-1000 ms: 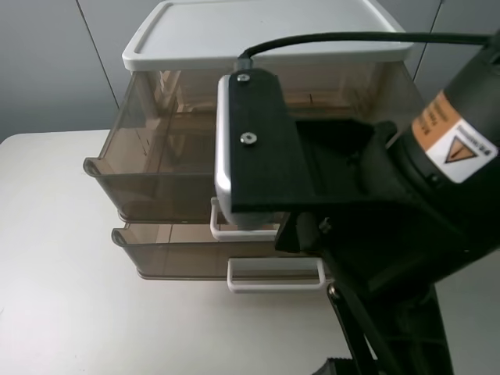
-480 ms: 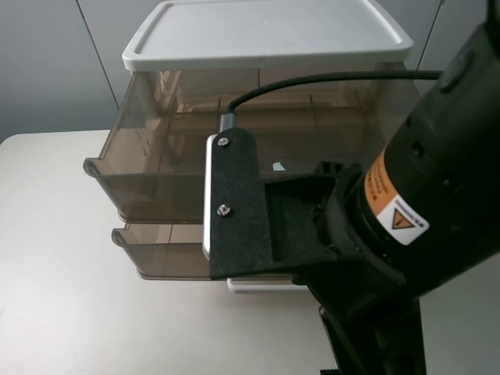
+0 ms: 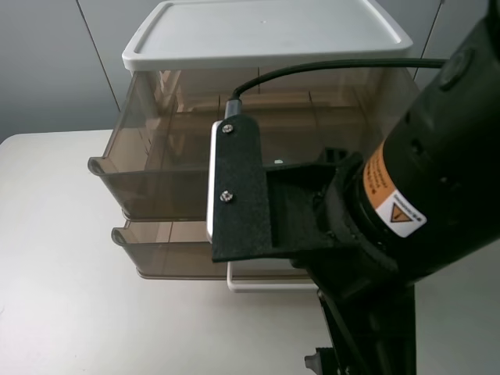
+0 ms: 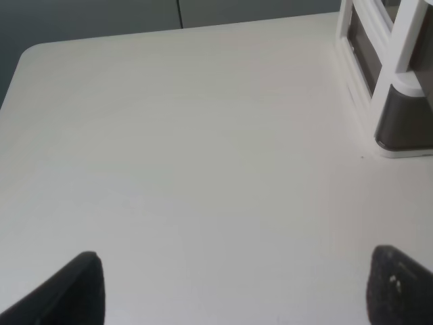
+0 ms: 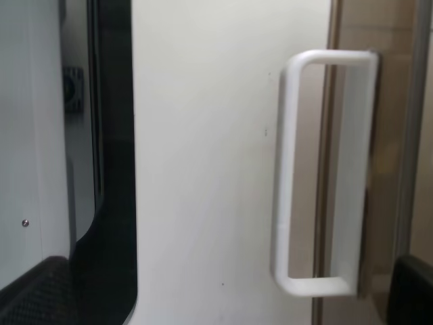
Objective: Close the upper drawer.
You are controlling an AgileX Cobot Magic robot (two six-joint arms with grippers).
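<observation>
The upper drawer [image 3: 156,160], smoky-brown and translucent, stands pulled out from under the white cabinet top [image 3: 266,31]. My right arm [image 3: 391,219] covers its front middle and handle in the high view. In the right wrist view a white loop handle [image 5: 325,169] on a brown drawer front lies ahead of my open right gripper [image 5: 226,291]. Its dark fingertips [image 5: 40,291] sit far apart. I cannot tell from that view which drawer the handle belongs to. My left gripper [image 4: 233,288] hangs open over bare table, with nothing between its fingers.
The lower drawer [image 3: 164,250] also sticks out a little, its white handle [image 3: 262,283] showing under my arm. The white table [image 3: 62,297] spreads to the left and front. A cabinet corner [image 4: 399,101] shows in the left wrist view.
My right arm has dropped lower and closer to the drawer fronts, now covering the upper handle. The upper drawer's left lip has shifted slightly back toward the cabinet.
</observation>
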